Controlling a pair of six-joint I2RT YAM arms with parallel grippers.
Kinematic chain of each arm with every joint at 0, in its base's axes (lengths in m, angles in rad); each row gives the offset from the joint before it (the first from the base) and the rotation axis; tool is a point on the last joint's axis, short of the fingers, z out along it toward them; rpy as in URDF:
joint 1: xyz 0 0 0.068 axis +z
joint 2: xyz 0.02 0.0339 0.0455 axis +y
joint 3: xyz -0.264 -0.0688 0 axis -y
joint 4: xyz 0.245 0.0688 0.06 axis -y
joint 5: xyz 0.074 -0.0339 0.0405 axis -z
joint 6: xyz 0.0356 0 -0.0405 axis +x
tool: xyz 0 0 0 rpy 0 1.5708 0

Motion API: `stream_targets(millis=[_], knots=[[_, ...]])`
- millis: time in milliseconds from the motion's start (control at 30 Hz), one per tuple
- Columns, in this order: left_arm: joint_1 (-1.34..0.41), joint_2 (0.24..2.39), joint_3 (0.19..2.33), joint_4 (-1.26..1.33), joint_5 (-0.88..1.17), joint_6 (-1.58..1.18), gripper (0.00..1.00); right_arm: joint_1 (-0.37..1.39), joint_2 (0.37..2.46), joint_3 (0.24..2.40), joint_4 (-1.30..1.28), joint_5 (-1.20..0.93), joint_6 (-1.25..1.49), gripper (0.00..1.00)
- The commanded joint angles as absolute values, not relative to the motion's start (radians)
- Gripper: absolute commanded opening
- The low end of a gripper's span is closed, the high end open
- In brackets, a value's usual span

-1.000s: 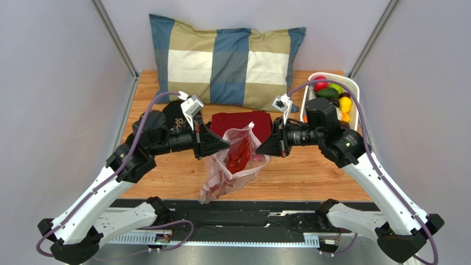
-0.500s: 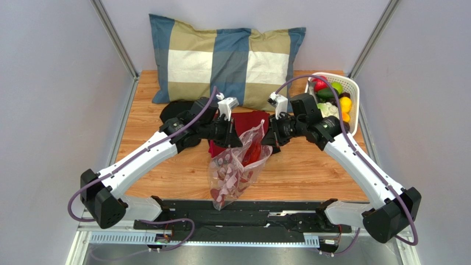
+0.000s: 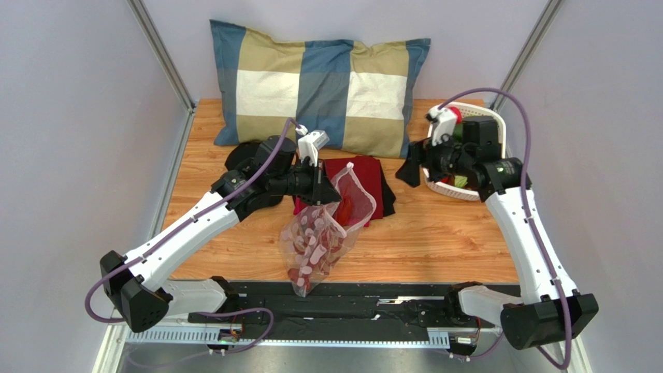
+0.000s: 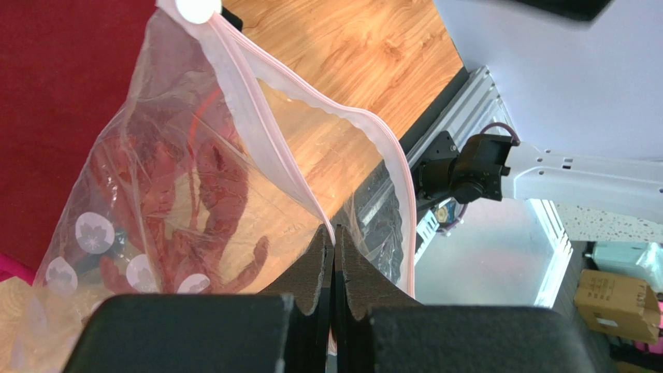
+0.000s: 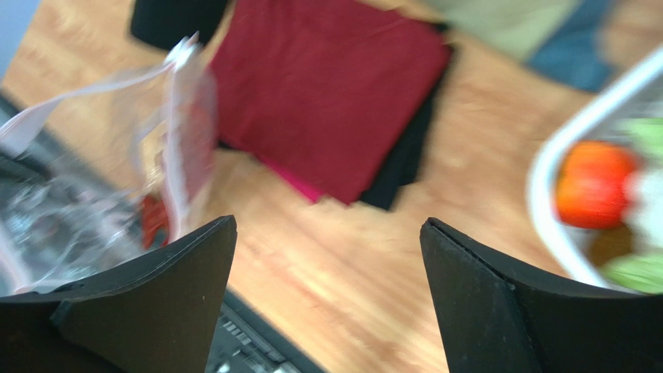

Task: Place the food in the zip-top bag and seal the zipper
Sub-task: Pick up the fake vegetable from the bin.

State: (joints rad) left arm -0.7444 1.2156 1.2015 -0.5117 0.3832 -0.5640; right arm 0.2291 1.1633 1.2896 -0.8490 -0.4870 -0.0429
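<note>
The zip-top bag is clear, with red and white markings, and hangs over the table's front. My left gripper is shut on its mouth edge; in the left wrist view my left gripper pinches the pinkish zipper strip of the zip-top bag. The mouth gapes. My right gripper stands open and holds nothing, beside the white basket. In the right wrist view my right gripper hovers over bare wood. An orange-red piece of food and a green one lie in the basket.
A folded red cloth lies mid-table behind the bag, over darker cloths. A checked pillow leans at the back. A black object sits under my left arm. Grey walls close in both sides.
My right gripper has let go of the bag's edge, opened wide and swung right toward the basket. The bag now hangs from my left gripper alone and has sagged slightly left.
</note>
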Motion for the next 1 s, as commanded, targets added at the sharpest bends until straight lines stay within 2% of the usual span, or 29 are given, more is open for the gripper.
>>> stream_targets(millis=[0,100,267,600,967], knots=[[-0.742,1.216,1.213,-0.445,0.405,-0.58,0.0,0.065,1.196,1.383,-0.871,-0.479,-0.211,0.96],[-0.742,1.223,1.221,-0.448,0.408,-0.575,0.0,0.0,1.27,1.407,-0.861,-0.343,-0.325,0.99],[-0.742,1.233,1.23,-0.449,0.403,-0.578,0.0,-0.032,1.429,1.433,-0.804,-0.045,-0.405,0.98],[-0.742,1.241,1.223,-0.449,0.39,-0.577,0.0,-0.014,1.618,1.428,-0.641,0.179,-0.385,0.98],[-0.742,1.243,1.21,-0.436,0.391,-0.586,0.0,0.072,1.689,1.382,-0.535,0.267,-0.366,1.0]])
